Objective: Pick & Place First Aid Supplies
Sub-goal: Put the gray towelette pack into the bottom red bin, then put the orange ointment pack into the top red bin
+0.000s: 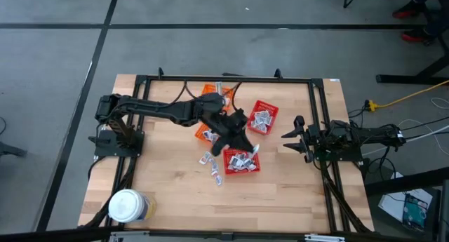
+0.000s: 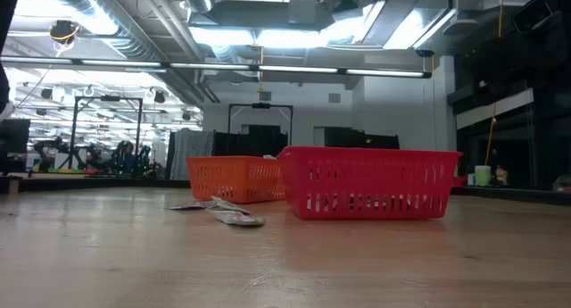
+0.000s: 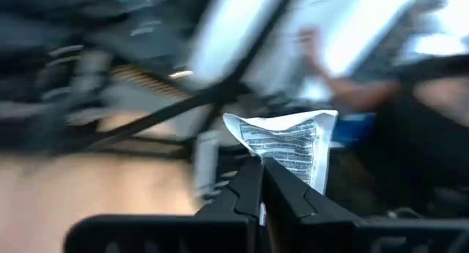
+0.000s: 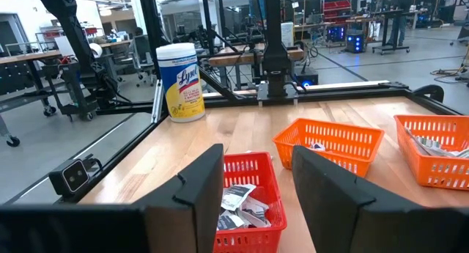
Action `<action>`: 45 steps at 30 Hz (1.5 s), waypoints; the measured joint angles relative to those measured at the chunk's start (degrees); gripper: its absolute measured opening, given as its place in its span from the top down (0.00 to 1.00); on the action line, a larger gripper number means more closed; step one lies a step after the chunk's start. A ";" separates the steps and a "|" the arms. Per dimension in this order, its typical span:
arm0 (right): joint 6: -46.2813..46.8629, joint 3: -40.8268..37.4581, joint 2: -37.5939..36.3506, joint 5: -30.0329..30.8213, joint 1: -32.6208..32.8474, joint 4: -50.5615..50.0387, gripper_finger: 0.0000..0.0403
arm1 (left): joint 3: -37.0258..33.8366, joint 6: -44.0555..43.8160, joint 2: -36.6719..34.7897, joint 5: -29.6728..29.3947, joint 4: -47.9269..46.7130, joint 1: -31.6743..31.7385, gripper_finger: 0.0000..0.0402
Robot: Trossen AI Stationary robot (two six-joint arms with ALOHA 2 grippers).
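Silvery-white sachets fill the two red baskets (image 1: 263,118) (image 1: 242,160). A few more lie loose on the wood (image 1: 212,166), and they also show in the low view (image 2: 223,210). My left gripper (image 1: 240,138) hovers over the table's middle between the baskets. In its wrist view it is shut on one creased sachet (image 3: 289,143). My right gripper (image 1: 287,140) waits at the table's right side, open, with nothing between its fingers (image 4: 256,187). It looks over the near red basket (image 4: 245,202). My left gripper pinches the sachet between its two fingertips, at the sachet's lower edge (image 3: 272,165). Most of the sachet stands out past the fingertips, crumpled. It is lifted clear of the table and the baskets.
Two orange baskets (image 1: 214,95) (image 1: 205,133) sit partly under my left arm. A white-lidded round jar (image 1: 128,205) stands at the near left corner. A black frame (image 1: 319,109) runs around the tabletop. Bare wood lies left of the baskets and along the near edge.
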 joint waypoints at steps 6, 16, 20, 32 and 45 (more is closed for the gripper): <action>0.00 -0.02 0.01 -0.01 -0.01 0.00 0.60 | 0.01 -8.45 -0.05 15.23 16.52 -0.21 0.99; 0.00 0.00 0.02 -0.01 -0.01 0.00 0.60 | -0.07 2.92 0.65 -7.36 -16.10 -0.95 0.99; 0.00 0.00 0.00 0.00 0.00 0.00 0.60 | -0.07 6.30 2.33 -20.52 -28.01 -0.99 0.99; 0.02 -0.02 0.02 -0.02 0.00 0.00 0.60 | -0.07 -2.79 11.24 -24.91 -24.33 -5.30 0.99; 0.02 -0.01 0.01 0.00 0.00 0.00 0.60 | -0.04 -22.94 11.22 -27.91 -29.96 -6.02 0.76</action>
